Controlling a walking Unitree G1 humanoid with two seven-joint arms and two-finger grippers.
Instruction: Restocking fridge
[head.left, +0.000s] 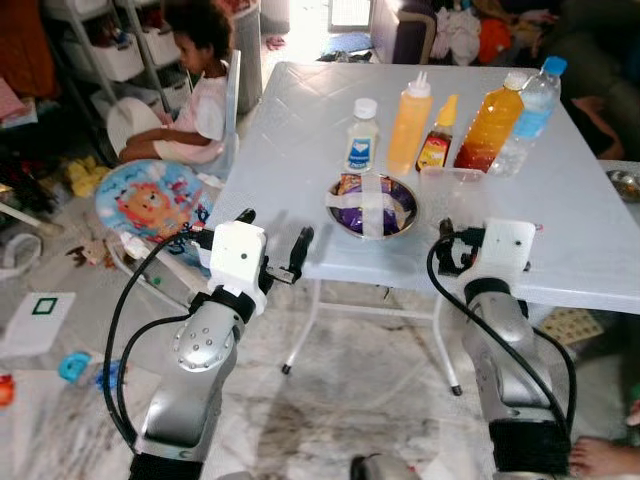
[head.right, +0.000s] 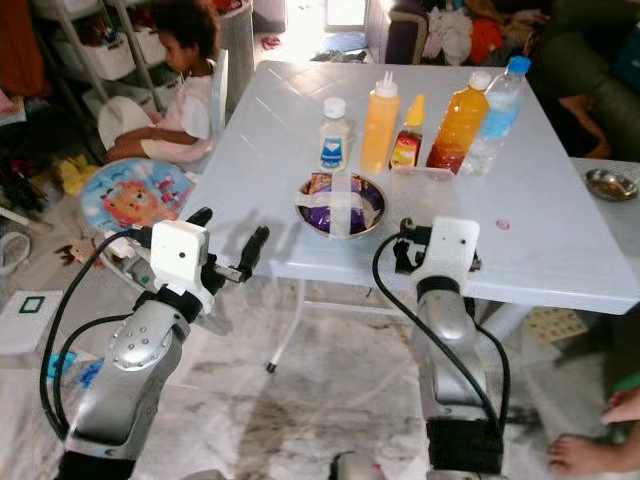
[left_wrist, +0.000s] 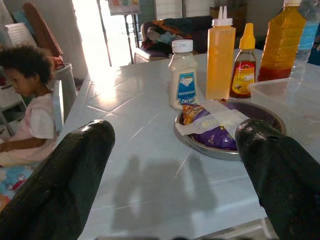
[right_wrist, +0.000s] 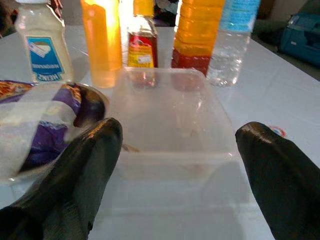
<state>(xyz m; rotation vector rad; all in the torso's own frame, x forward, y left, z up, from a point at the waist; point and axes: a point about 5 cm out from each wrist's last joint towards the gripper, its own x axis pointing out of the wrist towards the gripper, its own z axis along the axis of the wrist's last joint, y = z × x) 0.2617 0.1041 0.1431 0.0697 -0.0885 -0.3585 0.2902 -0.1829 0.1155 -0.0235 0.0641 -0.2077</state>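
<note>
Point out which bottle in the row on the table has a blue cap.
The clear water bottle at the row's right end, beside the orange juice bottle. Its cap is blue; the others have white or yellow tops.

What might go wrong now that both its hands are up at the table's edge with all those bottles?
1. The right hand, open, faces the clear plastic container; pushing it back could topple the honey bottle and juice bottle right behind.
2. The left hand, also open, could nudge the taped steel bowl near the table edge.
3. A child sits nearby.
</note>
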